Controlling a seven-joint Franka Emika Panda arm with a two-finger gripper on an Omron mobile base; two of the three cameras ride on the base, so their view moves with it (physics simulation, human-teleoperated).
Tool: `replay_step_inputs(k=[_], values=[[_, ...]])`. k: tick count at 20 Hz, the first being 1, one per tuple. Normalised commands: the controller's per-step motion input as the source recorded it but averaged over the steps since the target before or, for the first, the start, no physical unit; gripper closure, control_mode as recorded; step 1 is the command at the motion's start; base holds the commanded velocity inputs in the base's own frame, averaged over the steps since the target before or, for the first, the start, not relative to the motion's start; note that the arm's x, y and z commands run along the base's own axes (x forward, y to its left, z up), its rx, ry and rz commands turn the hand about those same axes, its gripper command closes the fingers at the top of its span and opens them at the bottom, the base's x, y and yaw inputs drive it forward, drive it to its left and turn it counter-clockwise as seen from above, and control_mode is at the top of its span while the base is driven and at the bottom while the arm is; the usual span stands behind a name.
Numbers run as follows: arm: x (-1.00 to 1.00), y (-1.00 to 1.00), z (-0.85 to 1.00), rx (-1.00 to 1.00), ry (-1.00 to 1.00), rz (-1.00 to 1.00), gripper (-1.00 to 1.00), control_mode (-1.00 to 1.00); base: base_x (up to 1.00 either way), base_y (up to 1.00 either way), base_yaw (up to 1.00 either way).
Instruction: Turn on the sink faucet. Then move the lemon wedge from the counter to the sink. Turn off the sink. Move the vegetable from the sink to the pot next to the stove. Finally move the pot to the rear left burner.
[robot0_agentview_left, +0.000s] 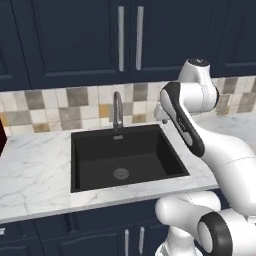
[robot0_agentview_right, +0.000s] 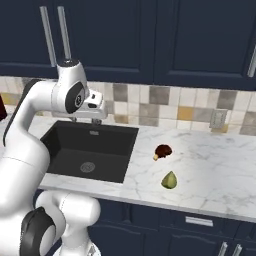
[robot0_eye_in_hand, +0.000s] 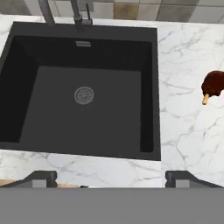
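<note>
Since the lemon wedge (robot0_agentview_right: 169, 180) right of the sink (robot0_agentview_right: 115, 176) looks light and slippery, pinch its flanks; your jaws stand wide open

You are looking at a home kitchen: dark navy cabinets (robot0_agentview_left: 75, 40) with long metal handles are hanging over a white marble-look counter (robot0_agentview_left: 35, 165). A black sink (robot0_agentview_left: 125, 155) with a grey faucet (robot0_agentview_left: 117, 112) is sitting in it, and a tiled backsplash (robot0_agentview_right: 165, 102) is running behind
</note>
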Motion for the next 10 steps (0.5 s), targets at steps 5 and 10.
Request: replay_step_inputs(k=[5,10], values=[[0.0,0.0,0.0,0.0,0.0,0.0,-1.0,1.0,0.4,-0.36,0.0],[0.0,0.0,0.0,0.0,0.0,0.0,-1.0,1.0,0.54,-0.12,0.0]])
